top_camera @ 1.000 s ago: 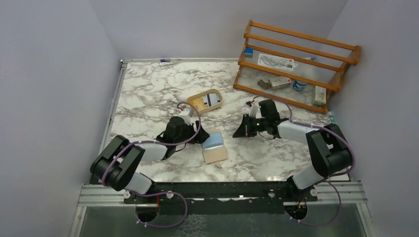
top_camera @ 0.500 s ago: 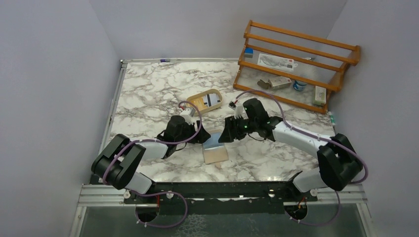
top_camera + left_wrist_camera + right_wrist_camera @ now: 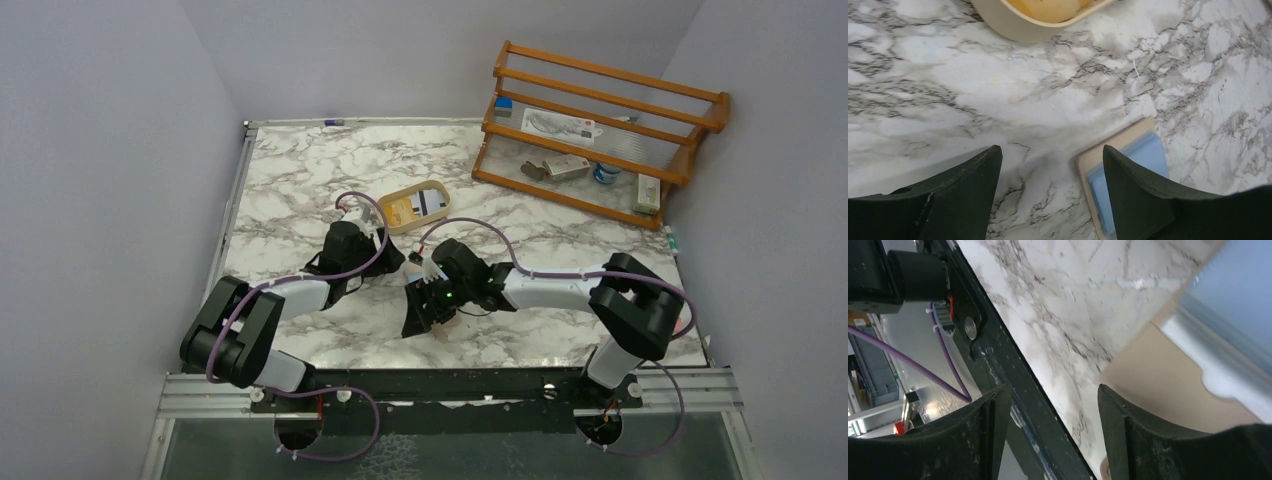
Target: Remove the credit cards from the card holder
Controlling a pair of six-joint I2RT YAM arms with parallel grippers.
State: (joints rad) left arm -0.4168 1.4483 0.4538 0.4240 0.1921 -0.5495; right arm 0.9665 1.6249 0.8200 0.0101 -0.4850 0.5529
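The card holder (image 3: 1098, 159) lies open on the table (image 3: 290, 180), front of centre, a credit card (image 3: 1140, 167) on its farther half; the tray (image 3: 1018, 27) sits behind it, slightly left; the rack (image 3: 610, 70) stands at the far right corner.

1. White-and-grey marble-patterned table top (image 3: 1048, 90): smooth, faint sheen.
2. Tan bifold card holder (image 3: 1158, 390): leather-like, matt.
3. Light blue rectangular card (image 3: 1145, 157): plastic, smooth, slightly glossy.
4. Beige oval tray (image 3: 1013, 27): plastic-looking, smooth, matt.
5. Orange-brown slatted rack (image 3: 610, 70): wood, satin varnish.
6. Right gripper (image 3: 1050, 395) fingers (image 3: 973, 440): black plastic, matt, scuffed with pale specks.
7. Black bar along the table's near edge (image 3: 1013, 370): painted metal, scratched.
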